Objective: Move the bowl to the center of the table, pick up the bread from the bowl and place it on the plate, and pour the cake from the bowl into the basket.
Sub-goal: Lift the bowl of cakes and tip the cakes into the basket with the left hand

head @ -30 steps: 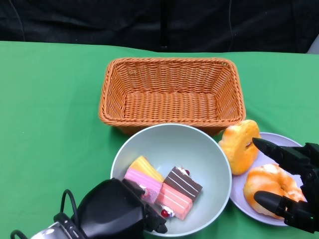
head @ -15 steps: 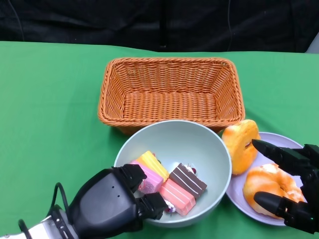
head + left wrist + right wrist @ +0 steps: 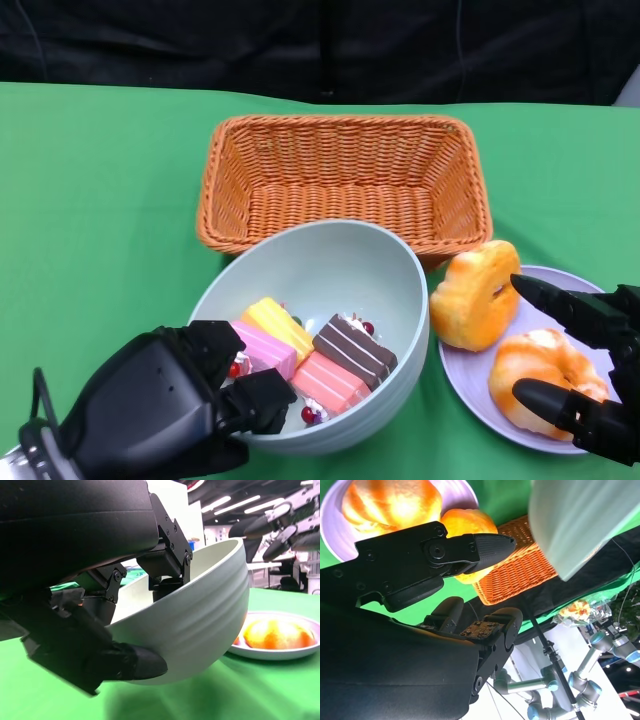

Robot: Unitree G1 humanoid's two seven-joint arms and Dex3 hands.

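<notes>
**A:** Where does the task stand?

**B:** The pale green round bowl [image 3: 322, 335] sits mid-bench, just in front of the orange woven wicker basket [image 3: 343, 186]. The black left hand [image 3: 165, 412] grasps its near rim, fingers hooked inside and the thumb under the wall. The left wrist view shows the bowl raised off the green bench [image 3: 100, 200] and tipped, its far rim lower than the held one.

**A:** And the bread?

**B:** No bread shows in the bowl. Two glazed golden bread rings are over at the right hand [image 3: 585, 375]: one [image 3: 545, 378] lies on the lilac round plate [image 3: 470, 375] between its spread fingers, the other [image 3: 478, 293] leans on the plate's rim beyond its upper finger. That hand is released, holding nothing. So the centring and bread steps look finished.

**A:** What is left?

**B:** The pour. The striped cake slices [image 3: 305, 360], yellow, pink and brown, lie heaped in the bowl just beyond the left hand's fingertips. The basket looks empty. I judge the lift has begun but nothing has been tipped out yet.
</notes>
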